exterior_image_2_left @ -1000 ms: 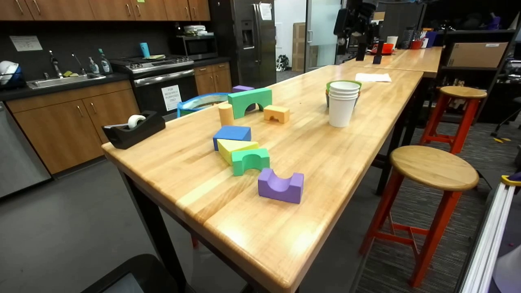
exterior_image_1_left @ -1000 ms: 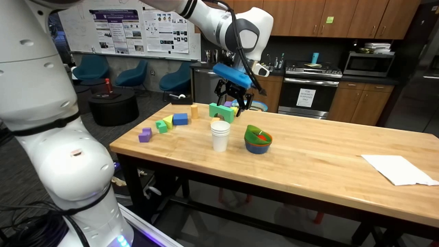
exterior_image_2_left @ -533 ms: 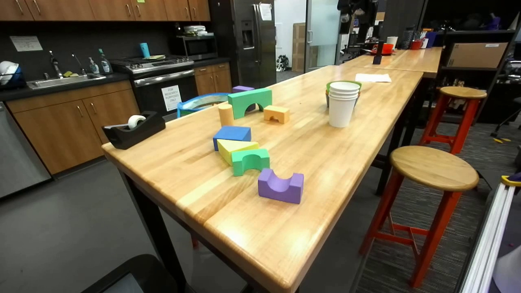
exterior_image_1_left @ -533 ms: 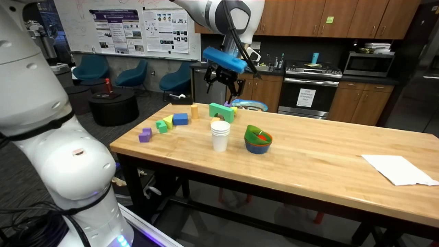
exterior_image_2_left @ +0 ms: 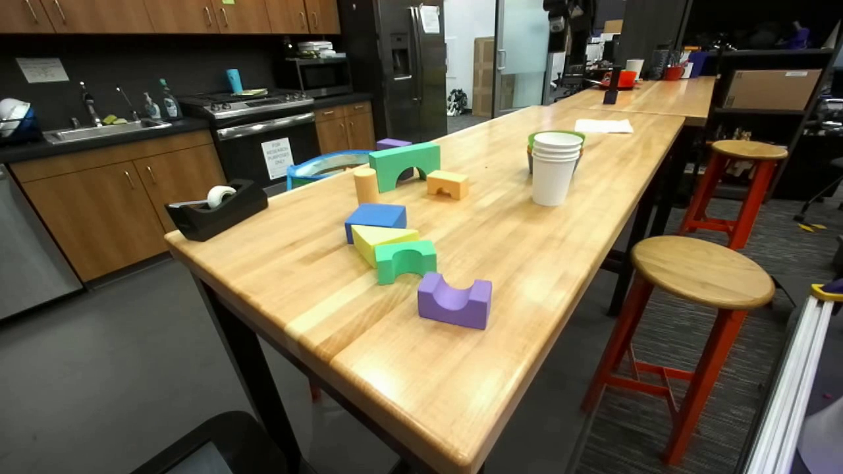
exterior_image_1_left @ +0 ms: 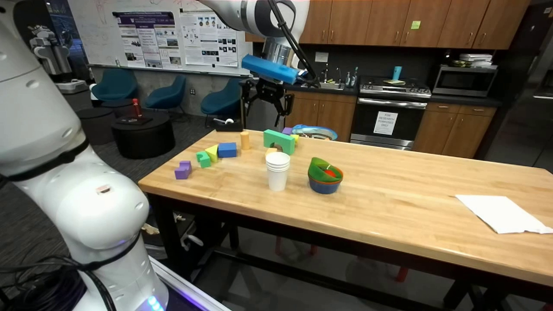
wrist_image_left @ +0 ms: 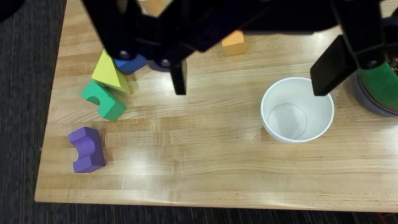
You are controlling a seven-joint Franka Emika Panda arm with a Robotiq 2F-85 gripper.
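We see the black two-fingered pincer (wrist_image_left: pixel 250 93) spread wide, gripping and touching nothing, high above the pale wooden table (exterior_image_1_left: pixel 410 185). In the wrist view the finger (wrist_image_left: pixel 332 68) on the right crosses in front of the rim of an upright stack of white paper-looking cups (exterior_image_1_left: pixel 277 178), which stands in the near half. Just right of the cups sits a nest of green, orange and blue bowls (exterior_image_1_left: pixel 319 174); well to the left, near the table's left edge, lies a purple notched block (wrist_image_left: pixel 91 151). We judge the cups most at risk: they look light, so a finger lowered onto the rim rather than beside it could topple or dent them, and the bowls leave us little room on the right. The small green arched block (exterior_image_2_left: pixel 408 249), the yellow triangular wedge (exterior_image_2_left: pixel 379 236) and the blue block (exterior_image_2_left: pixel 377 214) lie crowded together, so clipping one could shove its neighbours. Farther off, an orange cylinder (exterior_image_2_left: pixel 366 187) stands on end, and a sideways brush could knock it over. A push leftward could send the purple block off the edge.
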